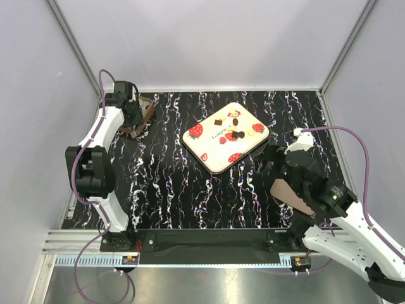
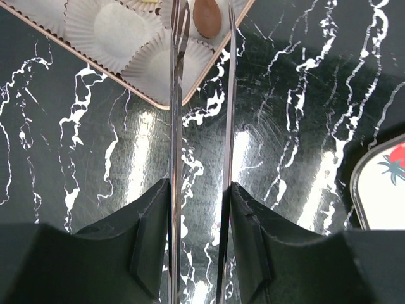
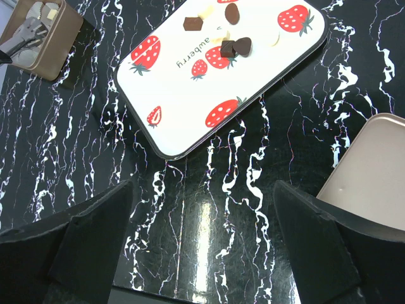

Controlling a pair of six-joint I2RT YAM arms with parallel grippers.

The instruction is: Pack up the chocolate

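Chocolate (image 2: 207, 19) within left hand (image 2: 204, 6), part-open, not gripped

Left arm stretched far left; left gripper (image 2: 204, 19) blades slightly parted. Right arm folded near; right gripper (image 3: 204, 187) spread wide.

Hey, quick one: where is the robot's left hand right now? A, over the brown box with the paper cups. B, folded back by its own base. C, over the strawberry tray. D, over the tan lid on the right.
A: the top view puts the left hand over the brown box at the far left, and its wrist camera looks down on white paper cups, one holding a chocolate.
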